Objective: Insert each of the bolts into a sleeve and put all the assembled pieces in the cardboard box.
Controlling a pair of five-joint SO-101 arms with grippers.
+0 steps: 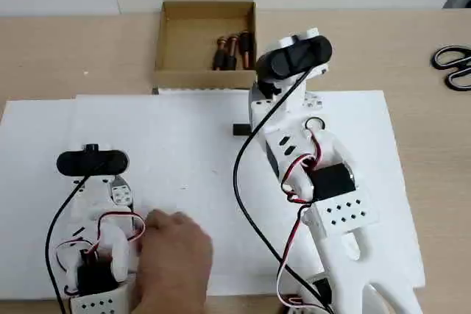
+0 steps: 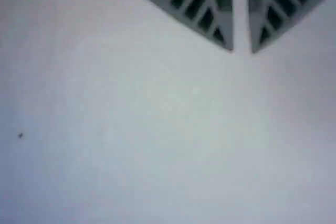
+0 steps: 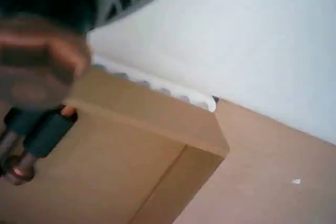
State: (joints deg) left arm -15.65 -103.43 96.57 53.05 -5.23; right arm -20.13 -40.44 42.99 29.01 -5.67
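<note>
Cardboard box: shallow brown tray with square corners, at the table's far edge, just beyond the white paper sheet.
Assembled pieces: three dark sleeves with coppery bolts through them, lying side by side against the box's right wall.
Left gripper: grey ribbed jaws drawn nearly together, a thin slit between them, gripping nothing, low over the smooth paper.
Right gripper: above the box's near right corner; a blurred brownish round shape sits by it, and I cannot tell whether it is gripped.
Scissors: black-handled, on the bare wooden table to the right.
</note>
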